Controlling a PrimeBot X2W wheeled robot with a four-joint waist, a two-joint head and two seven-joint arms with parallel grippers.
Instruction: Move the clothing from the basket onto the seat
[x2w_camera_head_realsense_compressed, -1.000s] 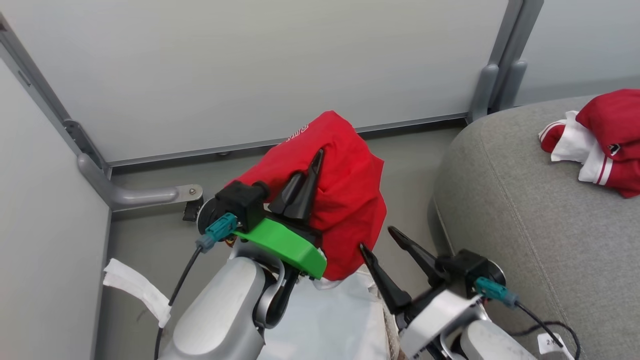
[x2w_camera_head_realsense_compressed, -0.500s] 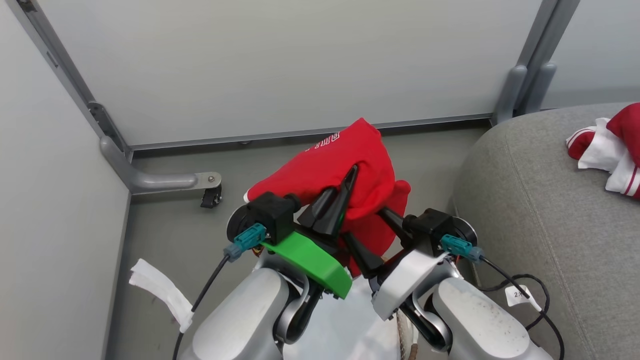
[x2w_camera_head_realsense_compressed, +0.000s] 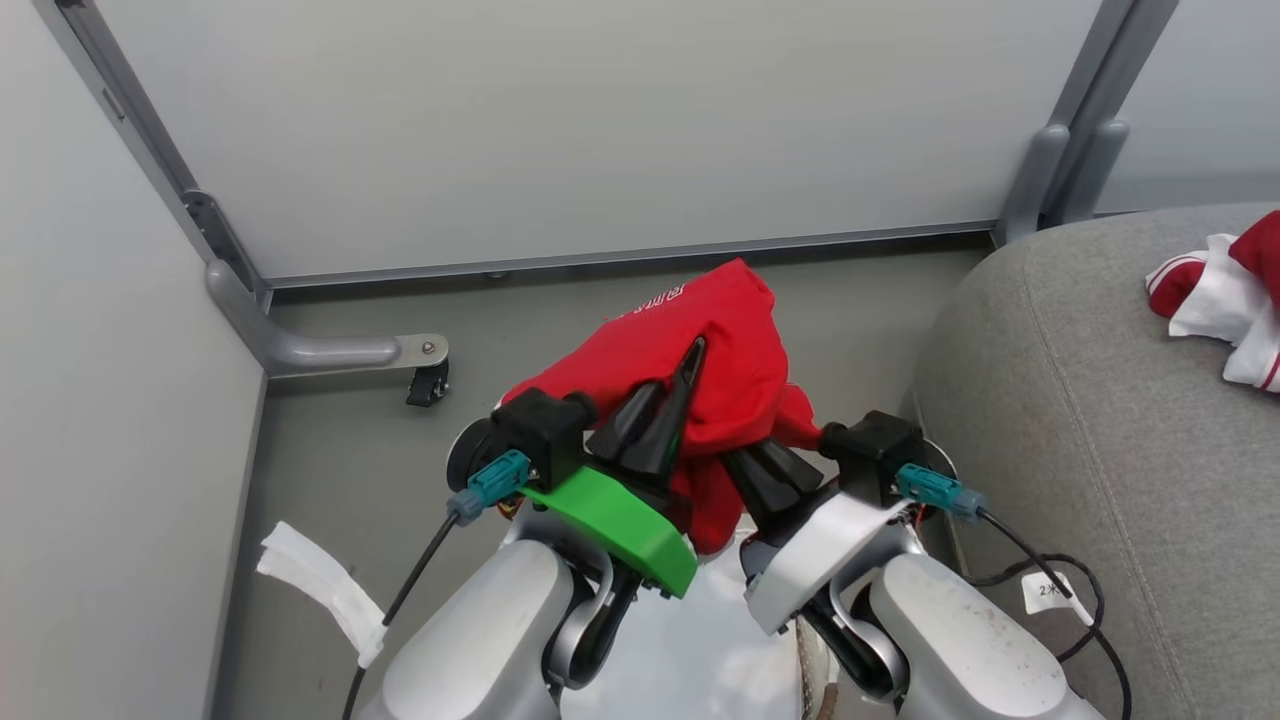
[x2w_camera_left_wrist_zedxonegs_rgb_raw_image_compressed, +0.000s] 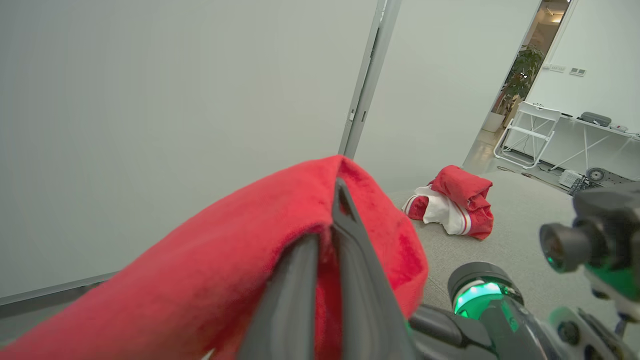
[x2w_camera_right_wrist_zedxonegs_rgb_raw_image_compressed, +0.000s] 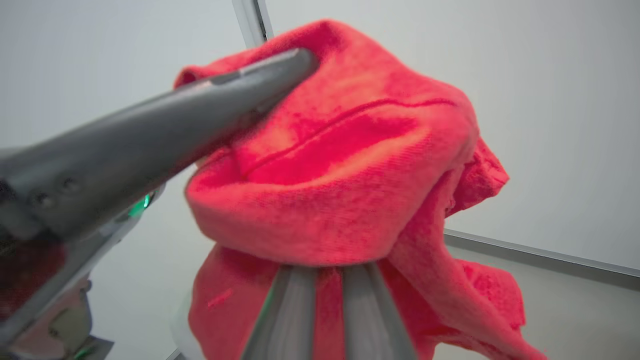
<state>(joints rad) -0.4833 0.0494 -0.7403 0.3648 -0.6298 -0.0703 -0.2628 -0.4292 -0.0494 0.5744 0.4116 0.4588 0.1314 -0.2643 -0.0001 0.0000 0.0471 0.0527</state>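
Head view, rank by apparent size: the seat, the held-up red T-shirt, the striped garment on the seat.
1. seat, largest, even cropped.
2. red T-shirt, though nearer the camera, which inflates it.
3. striped garment, smallest as seen; cut off at the right edge, so true size unsure.

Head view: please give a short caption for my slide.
Left gripper and right gripper hold a red T-shirt beside the grey seat.

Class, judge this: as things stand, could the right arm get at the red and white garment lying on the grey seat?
Probably not yet. The right gripper seems shut on the red T-shirt, which the left gripper also holds. Nothing on the seat blocks the way to the striped garment.
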